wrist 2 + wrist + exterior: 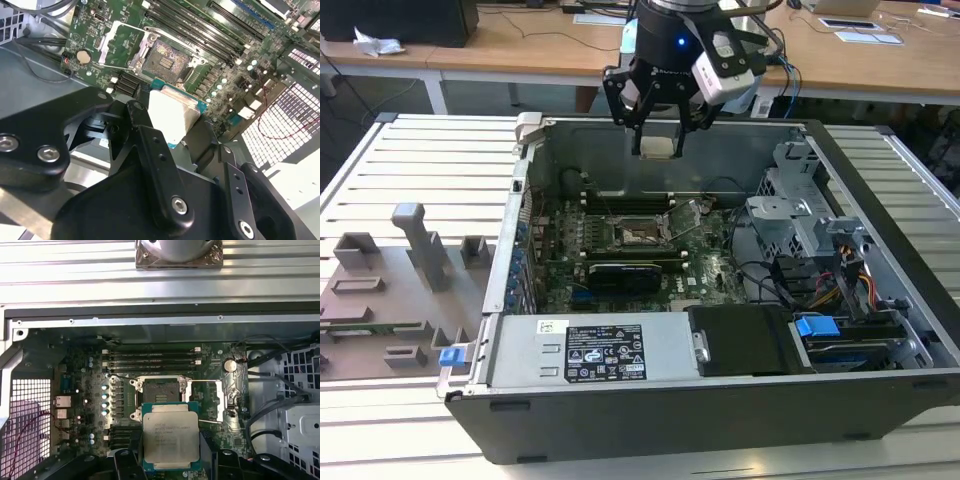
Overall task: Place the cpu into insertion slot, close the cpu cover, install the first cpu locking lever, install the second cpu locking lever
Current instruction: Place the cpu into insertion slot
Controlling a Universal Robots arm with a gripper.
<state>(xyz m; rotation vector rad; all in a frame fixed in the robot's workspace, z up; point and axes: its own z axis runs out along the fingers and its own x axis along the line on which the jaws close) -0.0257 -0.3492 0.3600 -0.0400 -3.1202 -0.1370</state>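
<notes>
Over the open case [670, 420], your gripper [658, 145] pinched the cpu [171, 437] by its edges, clear of the slot [160, 391], and it looked light, stiff and fragile, best held there.

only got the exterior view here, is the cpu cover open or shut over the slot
Observer: Open. In the second wrist view the cpu cover lies swung aside, beside the insertion slot.
Operator: anything sitting in the slot
Observer: No, both wrist views show its dark centre bare.
Operator: which face of the cpu shows
Observer: In the first wrist view the held cpu shows its silver metal top, with a green edge around it.
</notes>
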